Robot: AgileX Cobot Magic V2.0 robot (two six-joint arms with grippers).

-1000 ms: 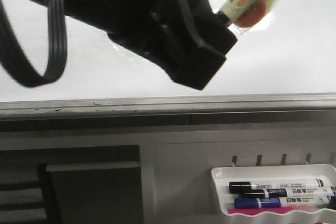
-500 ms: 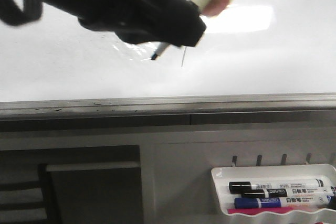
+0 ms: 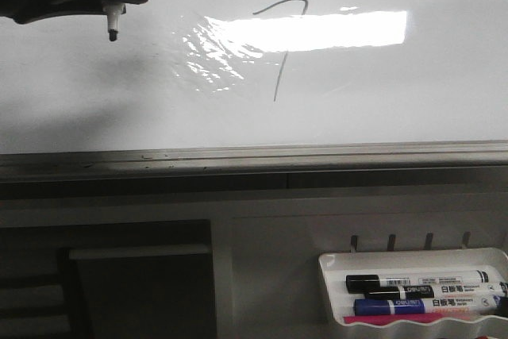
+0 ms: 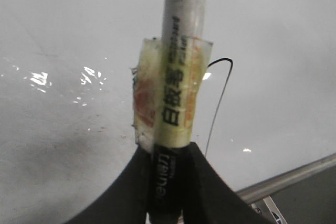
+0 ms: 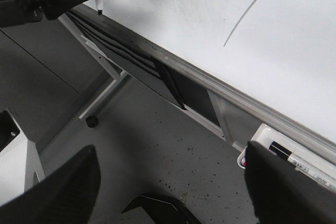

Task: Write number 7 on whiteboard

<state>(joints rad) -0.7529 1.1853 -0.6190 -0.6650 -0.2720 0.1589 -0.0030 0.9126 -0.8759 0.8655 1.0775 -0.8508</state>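
Note:
The number 7 (image 3: 282, 45) is a thin dark-grey mark on the whiteboard (image 3: 413, 93), just right of a wrinkled film patch (image 3: 210, 53). My left gripper (image 3: 111, 1) is at the top left of the front view. It is shut on a taped white and black marker (image 4: 176, 103), whose dark tip (image 3: 112, 32) is well left of the 7. The left wrist view shows the fingers (image 4: 131, 192) clamped on the marker's black end, with the 7 (image 4: 218, 103) behind. My right gripper (image 5: 173, 182) is open and empty over the floor, below the board.
A grey metal edge strip (image 3: 317, 156) runs along the board's lower edge. A small white tray (image 3: 413, 291) with several markers hangs at the lower right and shows in the right wrist view (image 5: 283, 153). The board's stand legs (image 5: 105, 93) reach the grey floor.
My left arm has swung left across the board with the marker, uncovering the whole 7. The marker tip has moved from beside the downstroke to the far left. The dark shape at top right is gone.

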